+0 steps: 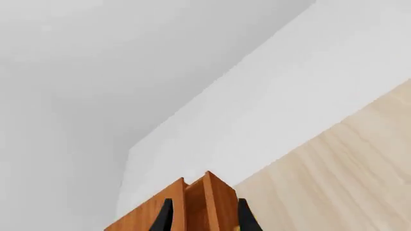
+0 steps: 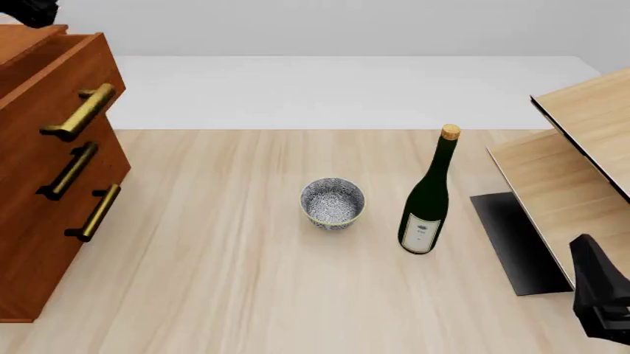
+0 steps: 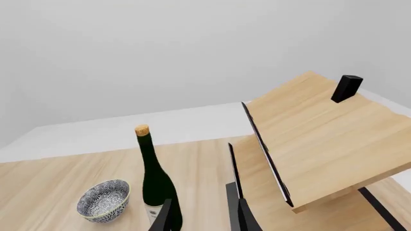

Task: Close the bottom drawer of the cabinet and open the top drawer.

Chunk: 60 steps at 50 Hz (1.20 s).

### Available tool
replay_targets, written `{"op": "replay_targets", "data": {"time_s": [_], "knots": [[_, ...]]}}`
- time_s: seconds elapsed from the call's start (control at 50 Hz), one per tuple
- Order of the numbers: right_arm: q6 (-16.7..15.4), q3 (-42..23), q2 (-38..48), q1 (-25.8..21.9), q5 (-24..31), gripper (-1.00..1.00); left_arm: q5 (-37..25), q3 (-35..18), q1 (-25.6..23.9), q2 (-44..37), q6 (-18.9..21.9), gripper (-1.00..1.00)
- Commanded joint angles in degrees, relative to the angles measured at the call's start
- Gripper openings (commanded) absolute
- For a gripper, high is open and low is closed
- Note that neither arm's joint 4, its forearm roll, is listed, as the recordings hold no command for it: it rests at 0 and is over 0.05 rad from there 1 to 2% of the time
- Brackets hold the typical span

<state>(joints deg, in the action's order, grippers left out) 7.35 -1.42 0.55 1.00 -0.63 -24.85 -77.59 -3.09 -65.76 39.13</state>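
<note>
The cabinet (image 2: 49, 177) stood at the left edge of the front view, reddish-brown, its three brass handles stacked down its face. The top drawer (image 2: 59, 70) jutted forward from the body in the upper left of that frame, while the bottom drawer (image 2: 74, 228) sat flush with the middle one above it. My left gripper (image 1: 202, 222) showed only as two dark fingertips at the bottom of the left wrist view, parted, with orange wooden edges of the cabinet between them; whether they pressed the wood I could not tell. My right gripper (image 3: 204, 219) hung with its fingers apart, holding nothing, near the lower right corner of the front view. A patterned bowl (image 2: 333, 203) and a dark green bottle (image 2: 428, 199) stood near mid-table, close but apart, and a pale slanted wooden panel structure (image 2: 580, 155) filled the right side.
</note>
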Motion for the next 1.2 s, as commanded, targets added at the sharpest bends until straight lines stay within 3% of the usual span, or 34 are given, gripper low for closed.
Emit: {"op": "replay_targets", "data": {"time_s": [0.02,0.04,0.06,0.08,0.14,0.18,0.2,0.34,0.44,0.5,0.54,0.56,0.62,0.7,0.74,0.86,1.2], "knots": [[-0.1,0.31,-0.49,-0.03,0.14,1.0,-10.11,-9.71,0.44,-3.82,-12.12,1.0],[-0.11,0.39,-0.5,-0.06,0.09,1.0,-10.86,-10.4,2.49,-3.66,-13.28,1.0],[-0.13,0.4,-0.5,-0.07,0.07,1.0,-11.2,-9.71,3.69,-3.73,-11.58,1.0],[-0.12,0.44,-0.51,-0.1,0.04,1.0,-11.72,-11.57,1.46,-3.99,-14.16,1.0],[-0.17,0.51,-0.52,-0.11,-0.02,1.0,-14.09,-13.12,2.51,-5.05,-15.82,1.0],[-0.11,0.51,-0.52,-0.1,-0.03,1.0,-15.86,-15.02,3.27,-5.7,-19.35,1.0],[-0.15,0.53,-0.52,-0.09,-0.05,1.0,-16.79,-14.8,4.53,-6.1,-18.09,1.0],[-0.23,0.59,-0.53,-0.11,-0.11,1.0,-21.51,-19.94,2.93,-8.31,-28.5,1.0],[-0.29,0.62,-0.53,-0.12,-0.12,1.0,-23.49,-21.64,2.22,-9.54,-32.97,1.0],[-0.35,0.6,-0.53,-0.17,-0.11,1.0,-23.1,-21.15,2.84,-9.08,-33.3,1.0],[-0.4,0.61,-0.53,-0.22,-0.11,1.0,-23.74,-21.42,3.34,-9.44,-35.96,1.0],[-0.41,0.61,-0.53,-0.22,-0.11,1.0,-23.38,-21.17,3.22,-9.19,-34.68,1.0],[-0.42,0.57,-0.52,-0.2,-0.08,1.0,-23.54,-20.94,3.41,-9.22,-35.91,1.0],[-0.48,0.55,-0.52,-0.17,-0.05,1.0,-24.11,-19.9,2.53,-10.08,-41.1,1.0],[-0.53,0.54,-0.52,-0.2,-0.06,1.0,-23.18,-19.03,3.37,-9.38,-40.41,1.0],[-0.63,0.5,-0.51,-0.26,-0.03,1.0,-22.89,-17.12,4.06,-8.84,-43.42,1.0],[-0.5,0.46,-0.51,-0.18,0.05,1.0,-20.03,-11.14,7.15,-7.89,-43.15,1.0]]}}
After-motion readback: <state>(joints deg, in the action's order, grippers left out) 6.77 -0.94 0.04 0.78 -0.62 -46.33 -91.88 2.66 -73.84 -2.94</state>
